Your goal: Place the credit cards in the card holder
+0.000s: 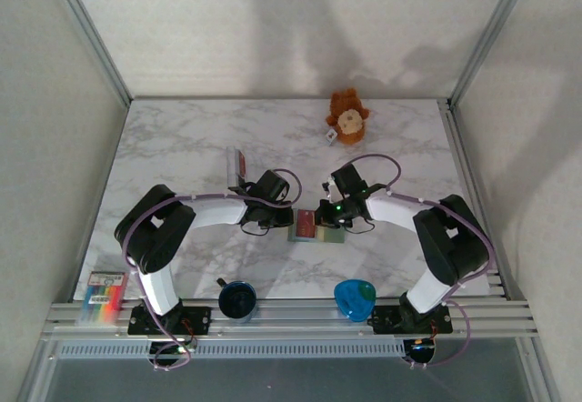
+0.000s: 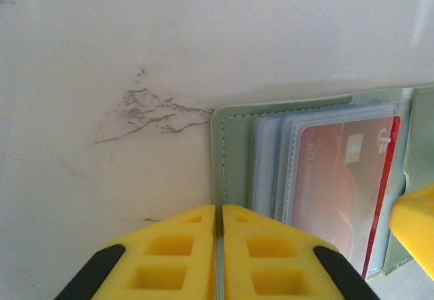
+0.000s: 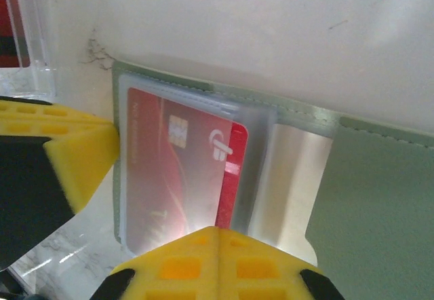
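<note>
**On the marble table, 1 card is almost home in the open holder**

White panels and aluminium rails box in a white marble table (image 1: 182,147). A teddy bear (image 1: 347,116) sits at the upper middle of the top view, well apart from the work.

The card holder (image 3: 380,205) lies open and flat at the centre, between the 2 arms. In the right wrist view, 1 red card (image 3: 169,178) lies inside a frosted sleeve, its long axis running top to bottom. Only a bright strip along its right side is uncovered. The right gripper (image 3: 217,231) is pressed together with nothing between its pads, its tips just beside the card's lower short edge. It is the nearer arm.

The last of the seating looks to be a nudge toward the frame's left, across the card, so the tips would need to come round to that bare strip.

The left gripper (image 2: 218,208) is slightly open, low on the holder's left border, seemingly pinning it.

A red sliver (image 3: 7,22) behind the clear stand (image 1: 238,164) may be the 2nd card.
</note>
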Action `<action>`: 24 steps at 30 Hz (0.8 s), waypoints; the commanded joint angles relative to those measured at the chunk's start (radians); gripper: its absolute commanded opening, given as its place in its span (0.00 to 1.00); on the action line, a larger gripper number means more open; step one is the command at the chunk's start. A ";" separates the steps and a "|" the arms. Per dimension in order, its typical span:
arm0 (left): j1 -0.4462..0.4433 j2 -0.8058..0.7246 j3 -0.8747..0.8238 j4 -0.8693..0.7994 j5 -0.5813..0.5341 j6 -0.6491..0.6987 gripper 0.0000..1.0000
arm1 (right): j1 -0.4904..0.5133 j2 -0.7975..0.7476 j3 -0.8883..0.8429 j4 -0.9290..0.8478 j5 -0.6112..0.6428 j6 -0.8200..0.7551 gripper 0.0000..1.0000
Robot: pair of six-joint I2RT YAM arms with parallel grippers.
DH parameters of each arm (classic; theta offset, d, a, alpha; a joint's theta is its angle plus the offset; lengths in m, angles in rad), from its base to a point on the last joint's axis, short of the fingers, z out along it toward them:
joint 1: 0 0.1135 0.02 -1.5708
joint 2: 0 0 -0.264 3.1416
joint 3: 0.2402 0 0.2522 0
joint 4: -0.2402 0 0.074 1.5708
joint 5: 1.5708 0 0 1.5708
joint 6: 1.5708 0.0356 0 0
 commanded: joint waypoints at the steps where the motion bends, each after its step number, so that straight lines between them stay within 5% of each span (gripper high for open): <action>1: -0.005 0.003 -0.012 -0.046 -0.006 -0.011 0.10 | 0.010 0.048 -0.010 0.031 -0.018 0.016 0.00; 14: -0.005 -0.108 -0.002 -0.069 -0.009 -0.039 0.19 | 0.012 0.148 -0.022 0.054 0.006 0.019 0.00; 24: -0.005 -0.130 -0.008 0.021 0.149 -0.099 0.23 | 0.012 0.188 -0.026 0.078 -0.012 0.010 0.00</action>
